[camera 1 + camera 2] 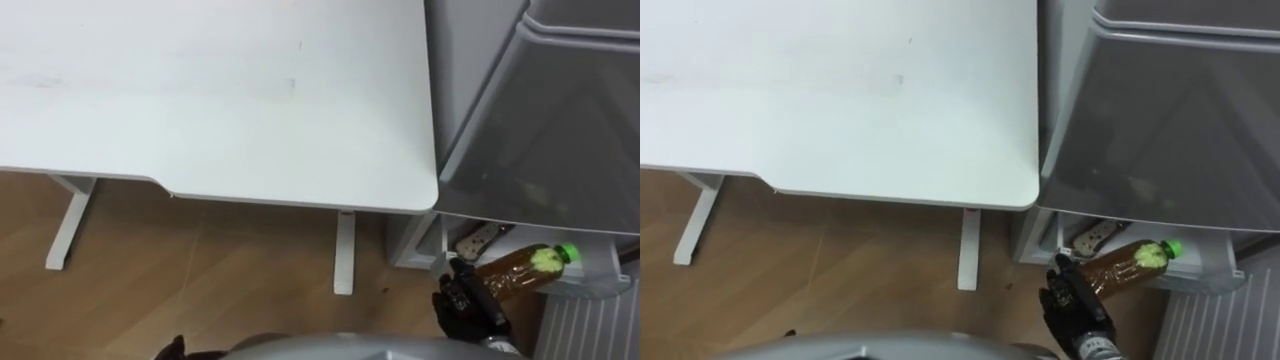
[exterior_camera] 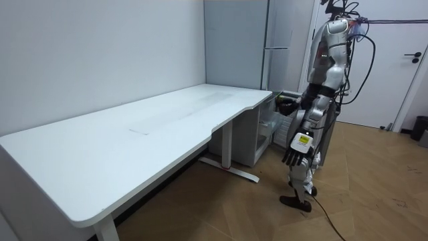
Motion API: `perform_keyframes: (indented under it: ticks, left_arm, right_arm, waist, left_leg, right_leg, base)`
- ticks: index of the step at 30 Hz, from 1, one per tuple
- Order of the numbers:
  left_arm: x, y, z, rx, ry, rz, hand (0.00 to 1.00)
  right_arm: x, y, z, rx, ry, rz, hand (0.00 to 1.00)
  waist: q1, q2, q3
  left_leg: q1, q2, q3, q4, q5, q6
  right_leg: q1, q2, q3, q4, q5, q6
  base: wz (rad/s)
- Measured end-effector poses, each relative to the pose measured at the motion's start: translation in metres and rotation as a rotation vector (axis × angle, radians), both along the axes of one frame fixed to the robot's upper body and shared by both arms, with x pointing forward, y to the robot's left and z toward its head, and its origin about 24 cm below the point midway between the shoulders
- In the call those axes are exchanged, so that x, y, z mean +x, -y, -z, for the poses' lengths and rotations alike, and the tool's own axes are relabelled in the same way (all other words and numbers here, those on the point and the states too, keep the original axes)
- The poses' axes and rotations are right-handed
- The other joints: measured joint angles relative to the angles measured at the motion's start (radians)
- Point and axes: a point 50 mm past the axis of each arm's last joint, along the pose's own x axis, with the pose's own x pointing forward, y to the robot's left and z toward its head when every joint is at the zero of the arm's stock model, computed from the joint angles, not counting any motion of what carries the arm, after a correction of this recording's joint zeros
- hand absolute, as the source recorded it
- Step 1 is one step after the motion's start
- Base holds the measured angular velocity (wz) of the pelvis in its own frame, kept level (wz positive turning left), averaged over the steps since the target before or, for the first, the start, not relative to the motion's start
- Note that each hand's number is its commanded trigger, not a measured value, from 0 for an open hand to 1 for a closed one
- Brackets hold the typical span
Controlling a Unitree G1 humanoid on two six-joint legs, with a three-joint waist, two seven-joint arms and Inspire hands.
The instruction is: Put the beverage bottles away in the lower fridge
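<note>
A clear bottle of amber drink (image 1: pixel 520 270) with a green cap lies tilted in my right hand (image 1: pixel 462 305), which is shut on its lower end. The cap end points into the open lower fridge compartment (image 1: pixel 600 285), just under the grey upper fridge body (image 1: pixel 560 130). The same bottle (image 1: pixel 1120 267) and hand (image 1: pixel 1070 300) appear in the right eye view. In the room view I stand at the fridge (image 2: pixel 267 40), past the table's end. My left hand (image 2: pixel 294 155) hangs at my side with relaxed fingers and holds nothing.
A large white table (image 1: pixel 200 90) fills the left, its corner close to the fridge. A table leg (image 1: pixel 345 250) stands on the wooden floor beside the lower compartment. The lower fridge door (image 2: pixel 257 137) stands swung out on the side away from the table.
</note>
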Motion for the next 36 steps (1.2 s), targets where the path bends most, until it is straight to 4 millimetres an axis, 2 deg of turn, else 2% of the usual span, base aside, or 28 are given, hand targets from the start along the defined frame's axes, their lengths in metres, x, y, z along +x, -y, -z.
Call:
perform_keyframes:
  ticks: [5,10,14,16,18,26,33,36]
  left_arm:
    - [-0.004,-0.001,0.0,0.006,-0.03,0.054,0.0]
    - [-0.017,-0.001,0.001,0.013,-0.107,0.114,0.0]
    - [-0.017,0.0,0.001,-0.006,-0.117,0.136,0.0]
    - [-0.013,0.0,0.001,-0.008,-0.106,0.149,0.0]
    - [-0.01,-0.001,0.0,-0.006,-0.095,0.153,0.0]
    - [0.008,-0.009,-0.002,0.018,-0.075,0.203,0.0]
    - [0.036,-0.011,-0.003,0.024,-0.045,0.271,0.0]
    - [0.046,-0.011,-0.004,0.026,-0.027,0.296,0.0]
  right_arm:
    - [0.011,0.005,-0.003,-0.002,-0.002,0.051,1.0]
    - [0.017,0.01,-0.003,0.018,-0.024,0.116,1.0]
    - [0.028,0.017,-0.006,0.031,-0.02,0.207,1.0]
    - [0.04,0.021,-0.009,0.039,-0.005,0.253,1.0]
    - [0.043,0.023,-0.01,0.042,-0.004,0.275,1.0]
    - [0.069,0.032,-0.016,0.031,-0.036,0.311,1.0]
    - [0.096,0.028,-0.021,0.037,-0.058,0.302,1.0]
    - [0.106,0.026,-0.025,0.04,-0.059,0.295,1.0]
  waist:
    - [0.0,0.0,0.0001]
    - [0.0,0.0,-0.0004]
    - [0.001,0.001,-0.0007]
    - [-0.001,0.003,-0.0012]
    - [-0.006,0.003,-0.0007]
    - [-0.002,0.0,-0.0013]
    - [-0.001,0.002,0.0064]
    - [0.001,0.003,0.0066]
  left_leg:
    - [-0.01,-0.003,-0.022,0.013,0.0,0.0]
    - [-0.013,-0.006,-0.042,0.02,0.001,-0.001]
    - [-0.039,-0.015,-0.062,0.041,0.002,0.0]
    - [-0.077,-0.016,-0.065,0.064,0.003,0.001]
    - [-0.101,-0.019,-0.076,0.078,0.004,0.002]
    - [-0.202,-0.032,-0.097,0.082,0.04,0.01]
    - [-0.292,-0.034,-0.11,0.08,0.063,0.008]
    - [-0.31,-0.034,-0.116,0.074,0.068,0.004]
  right_leg:
    - [0.006,0.0,-0.028,0.0,0.0,0.0]
    - [0.013,-0.002,-0.051,0.0,0.0,0.0]
    - [0.003,-0.006,-0.067,-0.001,-0.003,0.004]
    - [-0.021,-0.008,-0.084,0.0,-0.003,0.005]
    - [-0.033,-0.01,-0.101,0.001,-0.003,0.005]
    - [-0.128,-0.017,-0.115,0.008,0.006,0.005]
    - [-0.231,-0.023,-0.13,0.039,0.015,-0.002]
    - [-0.252,-0.022,-0.134,0.039,0.016,-0.004]
  base:
    - [0.17]
    - [0.11]
    - [0.18]
    - [0.11]
    - [0.18]
    - [0.11]
    - [0.04]
    - [0.04]
